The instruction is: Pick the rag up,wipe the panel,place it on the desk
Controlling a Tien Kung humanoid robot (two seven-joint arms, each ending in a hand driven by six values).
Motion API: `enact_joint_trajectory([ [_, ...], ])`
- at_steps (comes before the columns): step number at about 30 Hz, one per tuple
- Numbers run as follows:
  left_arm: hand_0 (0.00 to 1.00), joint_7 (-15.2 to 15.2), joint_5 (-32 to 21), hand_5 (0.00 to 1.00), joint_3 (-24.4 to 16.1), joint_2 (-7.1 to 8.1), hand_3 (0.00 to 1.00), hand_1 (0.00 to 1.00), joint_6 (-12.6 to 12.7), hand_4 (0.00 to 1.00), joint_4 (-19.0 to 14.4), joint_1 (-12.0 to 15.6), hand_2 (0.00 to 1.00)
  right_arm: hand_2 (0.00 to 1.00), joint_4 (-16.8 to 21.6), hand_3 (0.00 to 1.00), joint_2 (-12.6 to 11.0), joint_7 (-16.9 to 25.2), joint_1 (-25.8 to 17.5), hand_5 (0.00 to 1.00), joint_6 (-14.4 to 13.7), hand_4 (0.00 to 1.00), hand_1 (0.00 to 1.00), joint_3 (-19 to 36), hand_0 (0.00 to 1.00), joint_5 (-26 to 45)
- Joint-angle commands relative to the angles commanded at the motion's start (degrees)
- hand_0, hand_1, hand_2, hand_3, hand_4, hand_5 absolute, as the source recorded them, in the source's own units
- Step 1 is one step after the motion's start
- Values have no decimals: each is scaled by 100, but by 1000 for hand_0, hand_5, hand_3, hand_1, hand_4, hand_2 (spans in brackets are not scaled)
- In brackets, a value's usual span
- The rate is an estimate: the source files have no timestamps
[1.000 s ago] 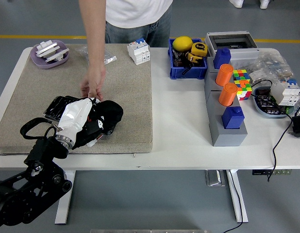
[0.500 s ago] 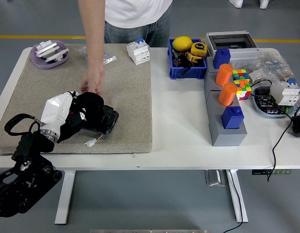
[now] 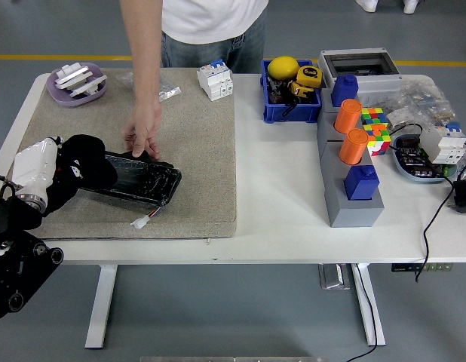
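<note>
Black crumpled rag is clamped in my left robot hand at the flat black glossy panel's left end; wiping step; sweeping leftward away from the person's steadying hand.

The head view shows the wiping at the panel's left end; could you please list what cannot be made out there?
- Left hand: its fingers are buried in the black rag, so the grip itself is hidden.
- Panel: its left end lies under the rag.
- Person's hand: fingertips reach the panel's far edge; actual contact is too small to confirm.
- Right arm: out of view.
</note>
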Motion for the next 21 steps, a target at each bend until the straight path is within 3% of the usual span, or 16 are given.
enact_joint_trajectory([
  [8,213,-55,-48,2,-174,100,487,162,26,82,292,-78,522,695,11,643,2,-1,-1,523,3,998,628,-9,748,-2],
  [21,213,-97,-39,2,-202,107,483,161,70,76,367,-133,519,695,27,645,13,0,10,525,10,998,628,15,750,-25],
])
